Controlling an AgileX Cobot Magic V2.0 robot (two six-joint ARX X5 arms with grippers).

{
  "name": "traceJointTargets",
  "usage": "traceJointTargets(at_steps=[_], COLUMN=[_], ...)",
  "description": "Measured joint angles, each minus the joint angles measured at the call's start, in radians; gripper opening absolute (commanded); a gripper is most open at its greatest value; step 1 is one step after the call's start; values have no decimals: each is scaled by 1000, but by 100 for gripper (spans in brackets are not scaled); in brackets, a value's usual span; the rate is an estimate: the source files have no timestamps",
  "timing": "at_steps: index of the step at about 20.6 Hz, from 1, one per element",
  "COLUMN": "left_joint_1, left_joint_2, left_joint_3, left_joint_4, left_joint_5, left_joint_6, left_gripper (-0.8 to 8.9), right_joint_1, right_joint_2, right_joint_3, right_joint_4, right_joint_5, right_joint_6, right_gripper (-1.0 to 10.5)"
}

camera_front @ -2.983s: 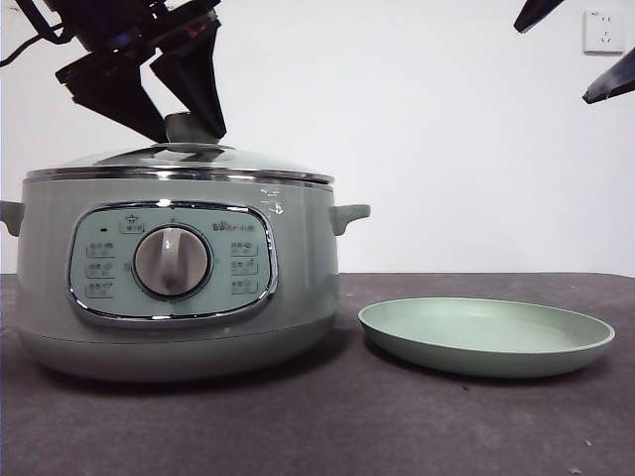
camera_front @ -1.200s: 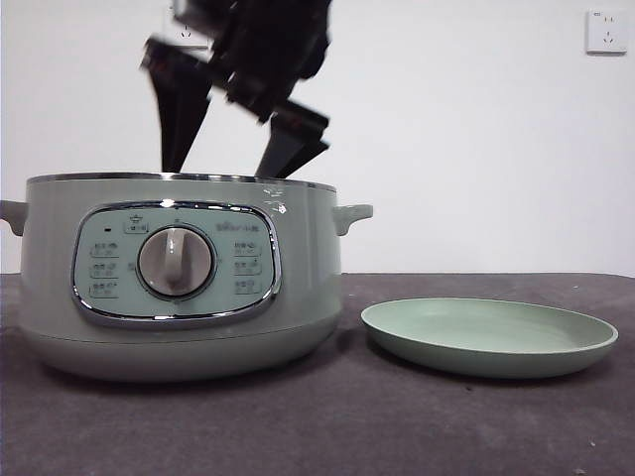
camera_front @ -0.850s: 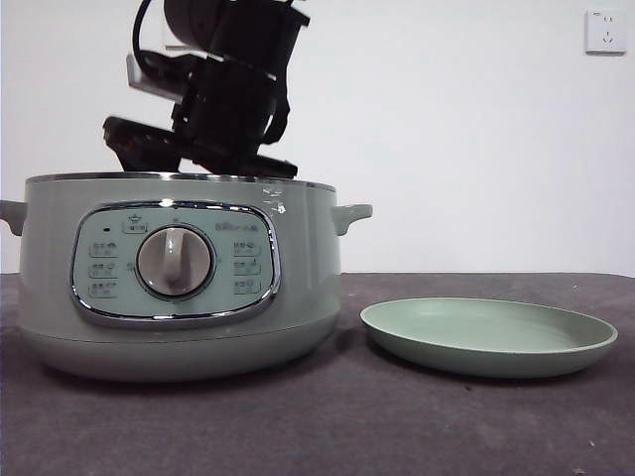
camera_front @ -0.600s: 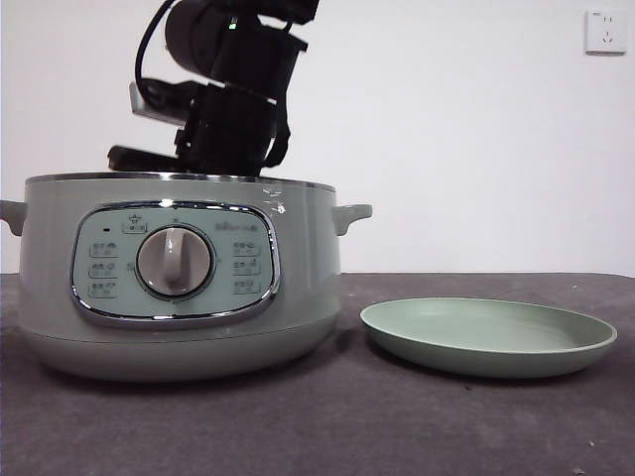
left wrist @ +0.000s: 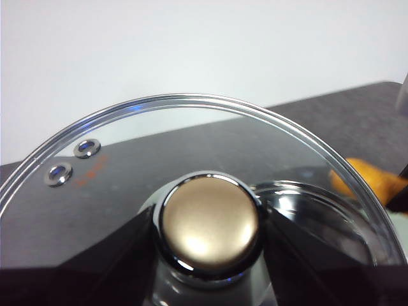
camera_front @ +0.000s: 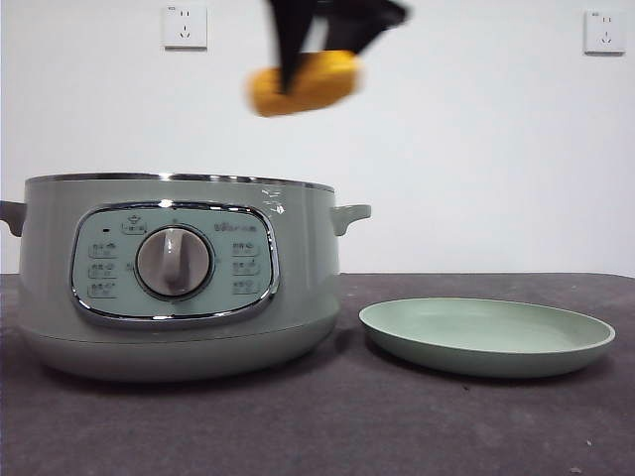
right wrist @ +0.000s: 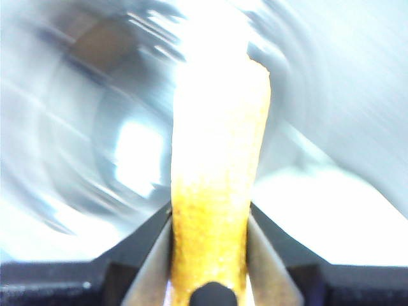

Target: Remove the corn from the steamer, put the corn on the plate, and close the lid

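The steamer (camera_front: 174, 273) stands at the left of the table with no lid on it. My right gripper (camera_front: 313, 55) is shut on the corn (camera_front: 303, 81) and holds it high above the steamer's right half. In the right wrist view the corn (right wrist: 217, 146) sits between the jaws of the right gripper (right wrist: 210, 223), with the steamer's blurred inside behind it. My left gripper (left wrist: 209, 268) is shut on the knob (left wrist: 209, 223) of the glass lid (left wrist: 159, 127) and holds it off the steamer, out of the front view. The plate (camera_front: 486, 337) lies to the right of the steamer.
The dark table top (camera_front: 327, 426) runs in front of the steamer and plate. A white wall with two sockets (camera_front: 185, 27) stands behind. The corn also shows past the lid's rim in the left wrist view (left wrist: 370, 185).
The lid was lifted off the steamer. The right gripper went down into the pot and has come up with the corn in it, moving right.
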Motion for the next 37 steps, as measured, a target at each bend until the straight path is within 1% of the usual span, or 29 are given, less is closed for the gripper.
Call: traceJointTargets(at_steps=[1, 3, 4, 6, 9, 13, 21, 24, 27, 28, 31, 33, 35, 37], left_joint_1=[0, 0, 0, 0, 0, 0, 0, 0, 0, 0, 0, 0, 0, 0], left_joint_2=[26, 93, 115, 154, 196, 217, 237, 250, 252, 252, 251, 251, 251, 253], left_joint_3=[0, 0, 0, 0, 0, 0, 0, 0, 0, 0, 0, 0, 0, 0], left_joint_4=[10, 28, 35, 50, 76, 86, 111, 114, 125, 132, 143, 143, 142, 143], left_joint_5=[31, 87, 108, 147, 182, 184, 183, 184, 184, 184, 184, 184, 184, 184], left_joint_6=[0, -1, -2, -11, -18, -18, -18, -18, -18, -18, -18, -18, -18, -18], left_gripper=[-9, -9, -9, -9, -9, -9, -9, -9, -9, -9, -9, -9, -9, -9], right_joint_1=[-28, -87, -108, -144, -180, -213, -238, -254, -269, -272, -285, -291, -296, -301], right_joint_2=[-9, -15, -16, -17, -18, -18, -18, -18, -18, -18, -18, -18, -18, -18], right_joint_3=[0, -1, -1, -18, -98, -262, -615, -689, -704, -704, -704, -704, -704, -704], right_joint_4=[-62, -150, -150, -150, -136, 40, 426, 483, 488, 488, 480, 475, 463, 458], right_joint_5=[17, 24, 30, 67, 70, 70, 71, 65, 65, 65, 65, 64, 64, 50], right_joint_6=[0, 20, 31, 52, 68, 72, 78, 79, 79, 79, 79, 79, 83, 86], right_gripper=[-12, -13, -13, -13, -13, -12, -12, 4, 16, 65, 291, 396, 451, 450])
